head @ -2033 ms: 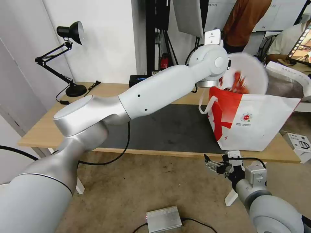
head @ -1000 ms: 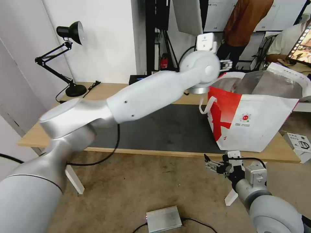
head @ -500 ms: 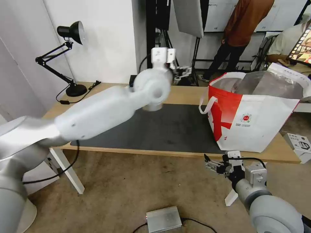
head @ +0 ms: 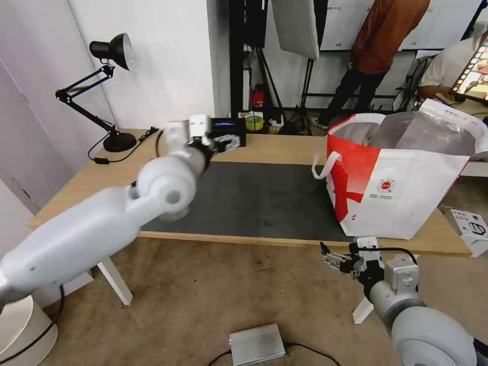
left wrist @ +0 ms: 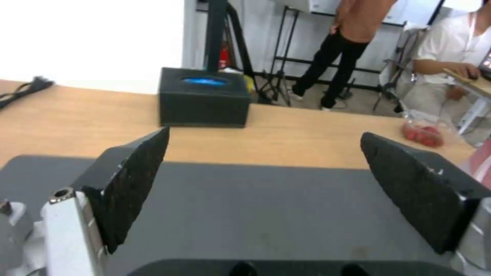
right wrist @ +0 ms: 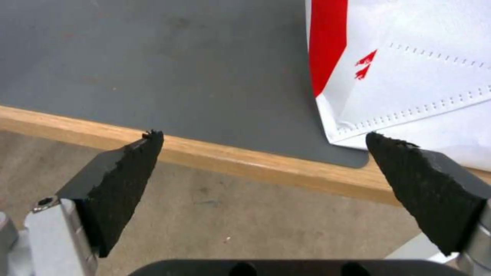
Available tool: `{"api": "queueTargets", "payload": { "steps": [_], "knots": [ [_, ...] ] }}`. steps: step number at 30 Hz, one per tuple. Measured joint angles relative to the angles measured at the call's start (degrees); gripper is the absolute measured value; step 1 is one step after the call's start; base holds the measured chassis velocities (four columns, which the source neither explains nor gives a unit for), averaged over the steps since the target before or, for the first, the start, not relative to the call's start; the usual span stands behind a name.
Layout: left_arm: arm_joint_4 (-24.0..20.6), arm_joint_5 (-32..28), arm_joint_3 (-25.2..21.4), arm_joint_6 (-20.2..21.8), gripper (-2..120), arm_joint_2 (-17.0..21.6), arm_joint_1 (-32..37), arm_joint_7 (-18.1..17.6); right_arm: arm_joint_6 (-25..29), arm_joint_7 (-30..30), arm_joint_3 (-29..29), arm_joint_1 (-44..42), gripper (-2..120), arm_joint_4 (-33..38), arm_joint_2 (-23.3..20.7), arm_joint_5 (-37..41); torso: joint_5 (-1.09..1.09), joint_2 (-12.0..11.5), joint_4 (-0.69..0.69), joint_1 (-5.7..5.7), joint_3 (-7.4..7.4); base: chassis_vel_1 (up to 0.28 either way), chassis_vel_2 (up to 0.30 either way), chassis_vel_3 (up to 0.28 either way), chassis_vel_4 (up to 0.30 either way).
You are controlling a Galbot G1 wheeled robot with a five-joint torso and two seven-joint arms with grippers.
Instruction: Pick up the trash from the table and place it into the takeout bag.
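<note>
— Listing the left gripper [head: 227,144]: where, and in what state?
— Over the far edge of the dark mat [head: 254,198] on the table [head: 284,147], fingers spread wide, nothing between them; black box [left wrist: 205,97] just beyond.

— The right gripper [head: 330,259]?
— Below the table's near edge, fingers apart, carrying nothing.

— The takeout bag [head: 401,193]?
— Upright at the mat's right end, mouth open. Clear clamshell box [left wrist: 424,132] with red bits beside it.
</note>
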Motion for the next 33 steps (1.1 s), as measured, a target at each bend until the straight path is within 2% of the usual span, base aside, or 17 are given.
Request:
{"api": "queueTargets", "payload": {
  "steps": [2,5,6,8,9,10,12,14,15,18,19,23,24,27,33],
  "knots": [
    [-0.95,0.44,-1.44,0.00,100,0.73,1.74,0.17,0.00,0.00,0.00,0.00,100,-0.01,0.00,0.00,0.00,0.00,0.00,0.00,0.00,0.000,0.000,0.000,0.000],
    [-5.66,3.78,-10.46,-0.01,100,4.87,13.79,2.28,0.00,0.01,0.00,0.00,100,-0.01,0.00,0.00,0.00,0.00,0.01,-0.01,0.00,0.000,0.000,0.000,0.000],
    [-5.66,3.78,-10.46,-0.01,100,4.87,13.79,2.28,0.00,0.01,0.00,0.00,100,-0.01,0.00,0.00,0.00,0.00,0.01,-0.01,0.00,0.000,0.000,0.000,0.000],
    [-8.77,6.20,-19.48,0.01,100,6.85,24.72,4.39,0.00,0.00,0.00,0.00,100,-0.01,0.00,0.00,-0.01,0.00,0.03,-0.01,0.00,0.000,0.000,0.000,0.000],
    [-9.99,7.44,-22.85,-0.01,100,7.26,29.20,4.97,0.00,0.00,0.00,0.00,100,-0.01,0.00,0.00,0.00,0.01,0.03,-0.01,-0.01,0.000,0.000,0.000,0.000],
    [-9.99,7.44,-22.85,-0.01,100,7.26,29.20,4.97,0.00,0.00,0.00,0.00,100,-0.01,0.00,0.00,0.00,0.01,0.03,-0.01,-0.01,0.000,0.000,0.000,0.000],
    [-11.98,10.90,-28.54,-0.50,100,7.47,38.46,6.02,0.00,0.00,0.00,0.00,100,-0.01,0.00,0.00,-0.01,0.00,0.04,-0.02,0.00,0.000,0.000,0.000,0.000],
    [-13.10,12.17,-31.66,-0.63,100,6.78,43.18,6.16,0.00,0.00,0.00,0.00,100,-0.01,0.00,0.00,0.00,0.00,0.02,-0.01,0.00,0.000,0.000,0.000,0.000],
    [-13.10,12.17,-31.66,-0.63,100,6.78,43.18,6.16,0.00,0.00,0.00,0.00,100,-0.01,0.00,0.00,0.00,0.00,0.02,-0.01,0.00,0.000,0.000,0.000,0.000],
    [-14.60,14.35,-36.36,-0.67,100,4.26,49.75,6.21,0.00,0.01,0.00,0.00,100,-0.01,0.00,0.00,0.01,0.00,0.00,0.00,0.00,0.000,0.000,0.000,0.000],
    [-14.60,14.35,-36.36,-0.67,100,4.26,49.75,6.21,0.00,0.01,0.00,0.00,100,-0.01,0.00,0.00,0.01,0.00,0.00,0.00,0.00,0.000,0.000,0.000,0.000],
    [-15.57,19.03,-41.20,-0.72,100,0.99,57.76,7.82,0.00,0.00,0.00,0.00,100,0.00,0.00,0.00,0.01,0.00,0.00,0.00,0.00,0.000,0.000,0.000,0.000],
    [-15.57,19.03,-41.20,-0.72,100,0.99,57.76,7.82,0.00,0.00,0.00,0.00,100,0.00,0.00,0.00,0.01,0.00,0.00,0.00,0.00,0.000,0.000,0.000,0.000],
    [-15.67,23.95,-44.55,-1.61,100,-1.86,64.71,9.43,0.00,0.00,0.00,0.00,100,0.00,0.00,0.00,0.01,0.00,0.01,-0.01,0.00,0.000,0.000,0.000,0.000],
    [-15.61,28.59,-47.29,-1.96,100,-5.38,70.82,10.63,0.00,0.00,0.00,0.00,100,0.00,0.00,0.00,0.01,0.00,0.01,-0.01,0.00,0.000,0.000,0.000,0.000]
  ]
}}
